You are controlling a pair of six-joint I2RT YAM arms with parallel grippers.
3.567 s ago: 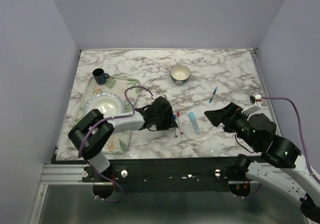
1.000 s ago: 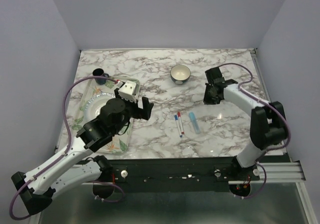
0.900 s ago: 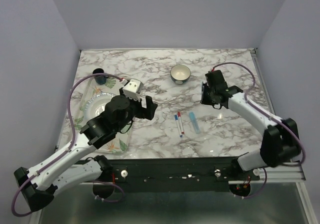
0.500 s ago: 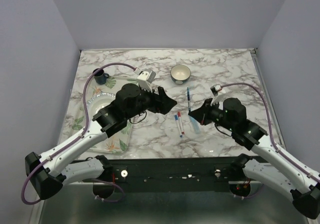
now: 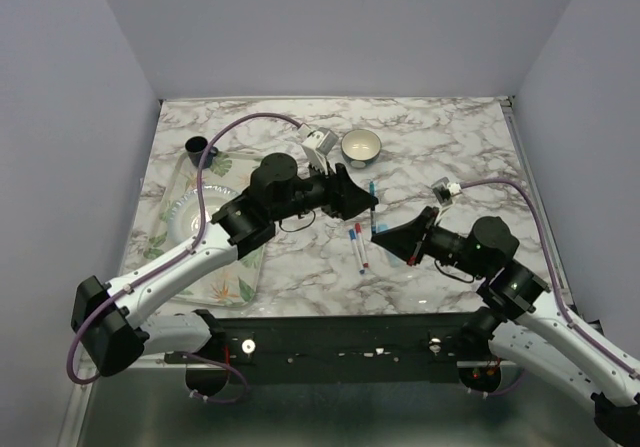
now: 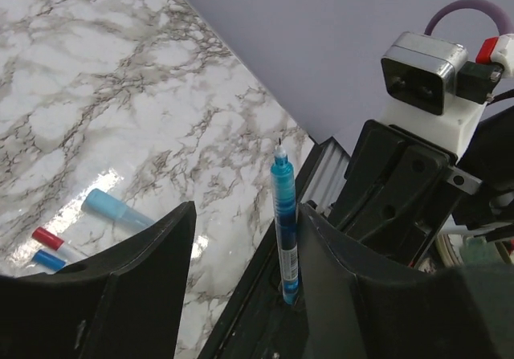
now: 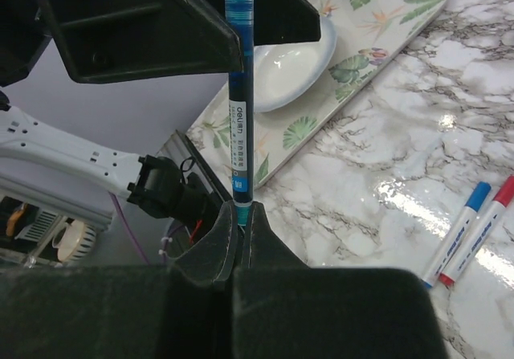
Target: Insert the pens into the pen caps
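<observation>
right gripper (image 7: 241, 213) clamped on dark blue pen (image 7: 239, 126), upright over worktop (image 5: 470, 137) middle
left gripper (image 6: 245, 242) jaws part open, flanking pen's upper end, contact unclear; two white pens (image 7: 455, 236) and pale blue marker (image 6: 116, 210) lie below

I am reading "deli" running lengthwise on the white label (image 7: 236, 146) of the blue pen (image 7: 239, 70) in the right wrist view; I am making out nothing of the smaller print below it.
</observation>
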